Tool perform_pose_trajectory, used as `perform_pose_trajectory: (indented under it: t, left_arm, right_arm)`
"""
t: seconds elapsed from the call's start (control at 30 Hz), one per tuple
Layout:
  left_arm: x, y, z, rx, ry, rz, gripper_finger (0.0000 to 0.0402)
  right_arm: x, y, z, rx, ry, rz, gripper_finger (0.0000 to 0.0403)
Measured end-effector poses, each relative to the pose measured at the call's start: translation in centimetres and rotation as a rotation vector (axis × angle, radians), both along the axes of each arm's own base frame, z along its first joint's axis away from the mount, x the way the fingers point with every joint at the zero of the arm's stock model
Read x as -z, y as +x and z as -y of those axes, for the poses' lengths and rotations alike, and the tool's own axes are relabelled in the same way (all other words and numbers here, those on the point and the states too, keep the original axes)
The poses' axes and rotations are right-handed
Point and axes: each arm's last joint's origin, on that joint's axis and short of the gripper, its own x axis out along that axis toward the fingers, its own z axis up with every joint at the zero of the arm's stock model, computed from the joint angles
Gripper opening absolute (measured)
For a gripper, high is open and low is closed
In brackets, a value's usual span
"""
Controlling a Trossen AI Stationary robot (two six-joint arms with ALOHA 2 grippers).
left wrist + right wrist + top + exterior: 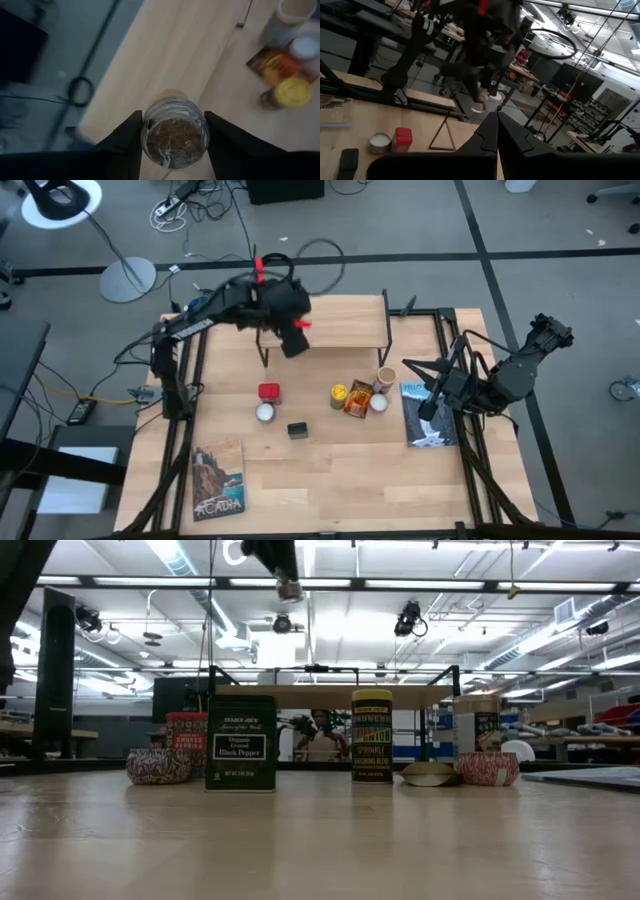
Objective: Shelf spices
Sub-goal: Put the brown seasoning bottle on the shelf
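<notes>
One small jar (174,135) is clamped in the left gripper (172,137), high above the shelf's (325,320) left end; its plank lies bare, other spices (358,397) on the table, right gripper (496,131) pinched shut at the right edge

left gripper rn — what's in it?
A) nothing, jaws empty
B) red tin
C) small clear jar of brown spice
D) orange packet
C: in the left wrist view the left gripper has its fingers on both sides of a small clear jar with brown spice inside; the red tin and orange packet lie on the table.
</notes>
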Motion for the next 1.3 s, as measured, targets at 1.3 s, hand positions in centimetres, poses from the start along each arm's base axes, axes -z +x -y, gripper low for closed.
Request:
perform_pose_trajectory:
  t: [1.3]
  left_arm:
    - [8.8,-2.6,-19.7,-0.784,-0.628,0.183,0.0169]
  right_arm:
    - [-0.1,0.1,-0.3,-0.107,-0.012,0.007,0.0005]
